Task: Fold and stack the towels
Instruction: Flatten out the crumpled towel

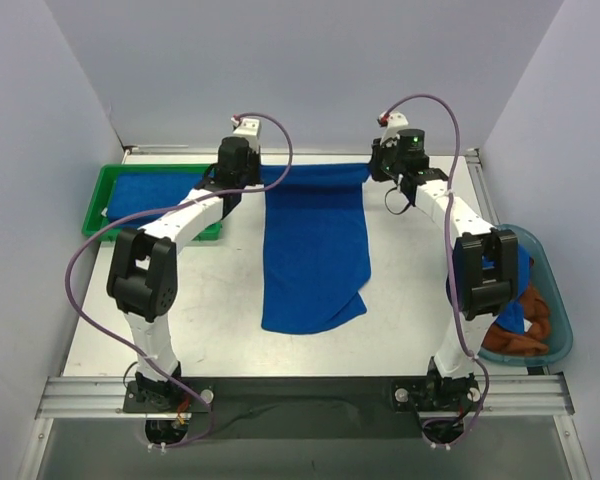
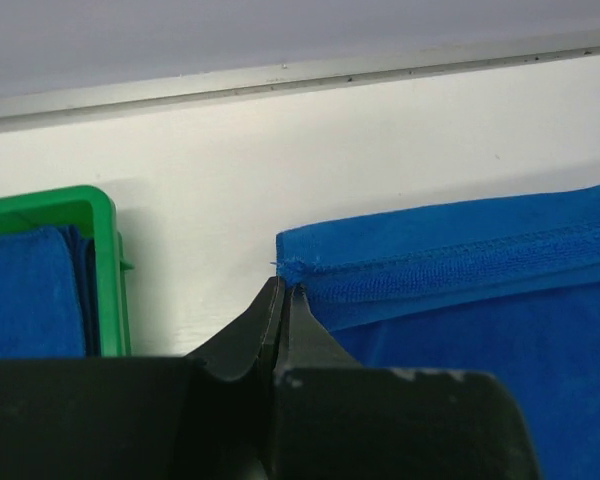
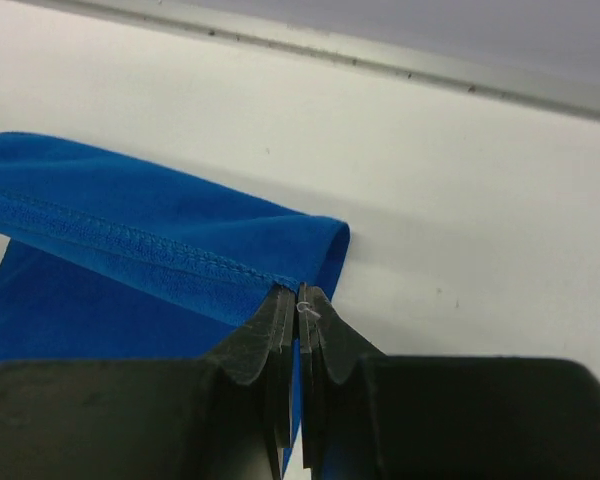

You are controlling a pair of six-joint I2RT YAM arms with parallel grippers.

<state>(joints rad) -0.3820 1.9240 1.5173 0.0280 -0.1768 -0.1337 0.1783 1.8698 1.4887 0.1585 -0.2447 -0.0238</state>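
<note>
A royal blue towel (image 1: 315, 250) lies lengthwise on the white table, its far edge stretched between my two grippers. My left gripper (image 1: 257, 176) is shut on the towel's far left corner; the left wrist view shows the closed tips (image 2: 283, 288) pinching the hemmed corner of this towel (image 2: 460, 270). My right gripper (image 1: 373, 170) is shut on the far right corner, where the tips (image 3: 302, 292) clamp the towel's hem (image 3: 130, 240). The near end of the towel is rumpled, with one corner folded over.
A green tray (image 1: 102, 190) at the far left holds a folded blue towel (image 1: 150, 193), also visible as tray (image 2: 106, 260) and towel (image 2: 30, 290). A teal bin (image 1: 558, 315) at the right holds a rust-brown towel (image 1: 525, 340) and a blue one (image 1: 518, 275). The back wall rail (image 2: 300, 75) is close.
</note>
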